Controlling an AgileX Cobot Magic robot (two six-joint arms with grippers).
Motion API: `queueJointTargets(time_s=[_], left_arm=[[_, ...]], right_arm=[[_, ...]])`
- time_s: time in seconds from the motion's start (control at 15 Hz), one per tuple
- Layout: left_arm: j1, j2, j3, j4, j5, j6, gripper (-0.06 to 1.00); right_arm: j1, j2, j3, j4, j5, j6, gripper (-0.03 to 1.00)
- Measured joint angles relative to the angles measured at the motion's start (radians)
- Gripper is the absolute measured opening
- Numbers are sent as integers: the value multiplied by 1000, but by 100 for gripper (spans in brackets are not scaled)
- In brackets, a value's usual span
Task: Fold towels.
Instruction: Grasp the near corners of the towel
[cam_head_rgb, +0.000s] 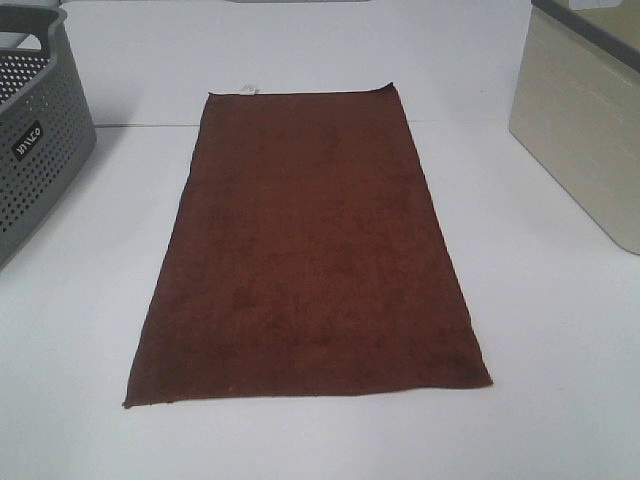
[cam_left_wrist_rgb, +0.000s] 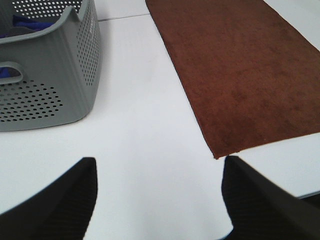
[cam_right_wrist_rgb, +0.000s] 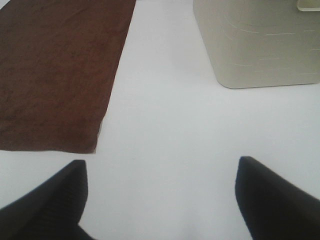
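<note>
Across the middle of the white table (cam_head_rgb: 560, 380) lies the maroon towel (cam_head_rgb: 305, 250), spread flat in a single layer with no fold in it, its long sides running away from the high camera. A small white tag (cam_head_rgb: 248, 89) peeks out from the towel's far short edge, close to that edge's left corner. To the left of the towel's far half, well apart from it, stands a grey perforated basket (cam_head_rgb: 40, 150); the left wrist view shows something blue (cam_left_wrist_rgb: 22, 22) inside it. To the right of the towel's far half stands a beige bin (cam_head_rgb: 585, 130), also clear of the cloth. The left gripper (cam_left_wrist_rgb: 159, 161) sits off the towel's near left corner with its black fingers (cam_left_wrist_rgb: 250, 195) spread wide, that corner showing just beside one fingertip; they do not touch. The right gripper (cam_right_wrist_rgb: 161, 161) sits off the towel's near right corner, its fingers (cam_right_wrist_rgb: 55, 195) likewise wide apart, gripping nothing, with the corner close to one fingertip.
</note>
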Motion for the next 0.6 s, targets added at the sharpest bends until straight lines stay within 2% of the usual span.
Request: queueJointTargets(time_s=[0.6], left_arm=[[0,0,0,0,0,0,67]], right_arm=[[0,0,0,0,0,0,77]])
